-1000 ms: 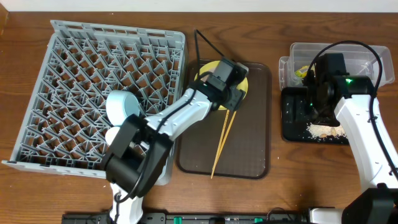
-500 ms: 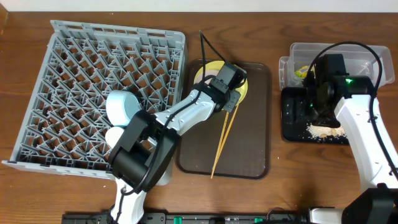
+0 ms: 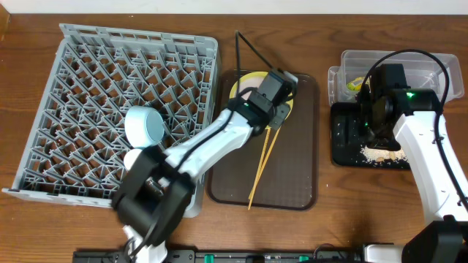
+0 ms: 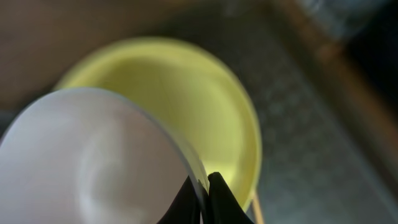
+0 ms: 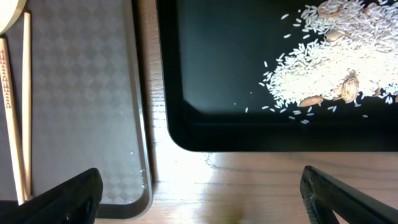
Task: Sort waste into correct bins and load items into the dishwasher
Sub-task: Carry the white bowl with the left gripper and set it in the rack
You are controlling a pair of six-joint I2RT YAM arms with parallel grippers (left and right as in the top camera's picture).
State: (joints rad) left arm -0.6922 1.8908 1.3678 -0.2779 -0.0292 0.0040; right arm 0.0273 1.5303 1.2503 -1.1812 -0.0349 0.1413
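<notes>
Left gripper (image 4: 204, 190) clenched on white bowl (image 4: 93, 162) rim, over yellow plate (image 4: 186, 93) on brown tray (image 3: 292, 168), mid-bench. Rim pinch likely for carrying to dish rack (image 3: 131, 73). Right gripper (image 5: 202, 193) spread wide, empty, above black tray (image 5: 217, 62), right edge.

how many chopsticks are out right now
2. Both chopsticks lie close together on the brown serving tray, running from beside the yellow plate toward the tray's front edge, where they converge. None seem hidden.
</notes>
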